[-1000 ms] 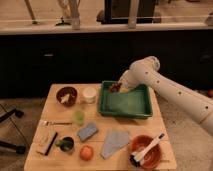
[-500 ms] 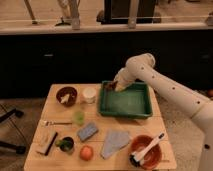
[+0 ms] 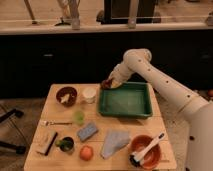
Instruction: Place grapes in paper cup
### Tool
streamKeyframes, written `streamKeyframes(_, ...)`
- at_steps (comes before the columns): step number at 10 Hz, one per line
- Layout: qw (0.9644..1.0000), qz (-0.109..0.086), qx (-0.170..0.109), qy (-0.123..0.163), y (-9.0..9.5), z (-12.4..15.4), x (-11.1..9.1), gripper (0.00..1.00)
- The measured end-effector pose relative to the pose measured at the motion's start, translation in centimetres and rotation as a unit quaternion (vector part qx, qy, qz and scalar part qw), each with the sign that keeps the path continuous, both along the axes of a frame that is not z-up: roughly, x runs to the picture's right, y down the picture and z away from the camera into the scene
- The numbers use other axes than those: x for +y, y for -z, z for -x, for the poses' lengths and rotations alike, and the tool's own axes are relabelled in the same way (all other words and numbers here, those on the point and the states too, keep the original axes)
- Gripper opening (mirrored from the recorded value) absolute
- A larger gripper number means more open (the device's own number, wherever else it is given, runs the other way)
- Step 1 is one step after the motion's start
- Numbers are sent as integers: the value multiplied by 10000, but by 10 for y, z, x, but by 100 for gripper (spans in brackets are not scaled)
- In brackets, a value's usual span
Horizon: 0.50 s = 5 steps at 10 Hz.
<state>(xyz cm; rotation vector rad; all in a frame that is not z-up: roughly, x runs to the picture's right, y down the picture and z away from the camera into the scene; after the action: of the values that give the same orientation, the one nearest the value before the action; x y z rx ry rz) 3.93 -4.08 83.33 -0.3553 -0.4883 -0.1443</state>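
The grapes (image 3: 106, 83) are a small dark reddish bunch held at the tip of my gripper (image 3: 108, 83), above the far left corner of the green tray (image 3: 125, 100). The gripper is shut on them, well above the table. The white paper cup (image 3: 89, 94) stands upright on the wooden table just left of the tray, a short way left of and below the gripper. My white arm reaches in from the right.
A dark red bowl (image 3: 66, 95) sits left of the paper cup. A translucent green cup (image 3: 79, 117), a fork (image 3: 54, 122), a blue sponge (image 3: 87, 131), a grey cloth (image 3: 115, 142), an orange fruit (image 3: 86, 152), and an orange bowl with a brush (image 3: 144, 150) lie in front.
My gripper has carried the grapes a short way left over the green tray, to its far left corner, closer to the paper cup.
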Motion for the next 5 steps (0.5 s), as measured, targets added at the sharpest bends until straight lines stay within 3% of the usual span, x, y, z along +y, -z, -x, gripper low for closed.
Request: streamKeyframes(5,9974,240,-394,548,4,38,6,4)
